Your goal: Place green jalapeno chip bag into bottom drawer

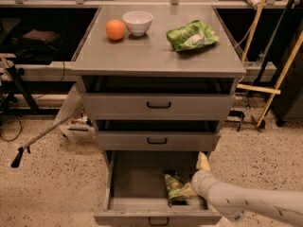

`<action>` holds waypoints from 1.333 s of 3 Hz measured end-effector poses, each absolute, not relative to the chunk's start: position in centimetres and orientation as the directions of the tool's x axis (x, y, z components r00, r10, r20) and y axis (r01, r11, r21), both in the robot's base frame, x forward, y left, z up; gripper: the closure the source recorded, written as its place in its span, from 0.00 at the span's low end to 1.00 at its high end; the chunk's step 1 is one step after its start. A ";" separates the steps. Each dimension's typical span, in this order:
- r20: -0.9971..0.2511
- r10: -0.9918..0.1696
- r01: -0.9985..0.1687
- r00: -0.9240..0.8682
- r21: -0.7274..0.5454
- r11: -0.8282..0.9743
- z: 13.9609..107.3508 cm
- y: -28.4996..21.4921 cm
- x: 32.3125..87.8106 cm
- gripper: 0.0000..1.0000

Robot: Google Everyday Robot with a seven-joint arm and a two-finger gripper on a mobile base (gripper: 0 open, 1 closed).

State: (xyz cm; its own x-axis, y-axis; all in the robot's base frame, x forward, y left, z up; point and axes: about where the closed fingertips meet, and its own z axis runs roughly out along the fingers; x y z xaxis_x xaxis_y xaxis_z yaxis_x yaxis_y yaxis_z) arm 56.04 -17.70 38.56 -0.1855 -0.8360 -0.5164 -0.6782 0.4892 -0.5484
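The olive-green rectangular jalapeno chip bag [174,189] sits inside the open, deep grey metal bottom drawer [137,178], right of centre. The pale robot gripper [195,180] is above the drawer, at the bag's right edge. It is open and holds nothing. Step in hand: withdrawal. The next move probably requires further withdrawal clear of the drawer walls.

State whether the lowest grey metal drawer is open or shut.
Open. The bottom drawer is pulled out, floor exposed; the gripper is above it, right of the olive-green chip bag.
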 end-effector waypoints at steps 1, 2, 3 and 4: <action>-0.535 -0.828 -0.625 -0.171 -0.590 0.510 43.3 -18.1 54.4 0.00; -0.534 -0.828 -0.627 -0.170 -0.590 0.509 43.4 -18.0 54.4 0.00; -0.538 -0.826 -0.604 -0.168 -0.606 0.518 46.1 -18.6 54.7 0.00; -0.565 -0.812 -0.537 -0.144 -0.644 0.544 53.5 -19.4 52.7 0.00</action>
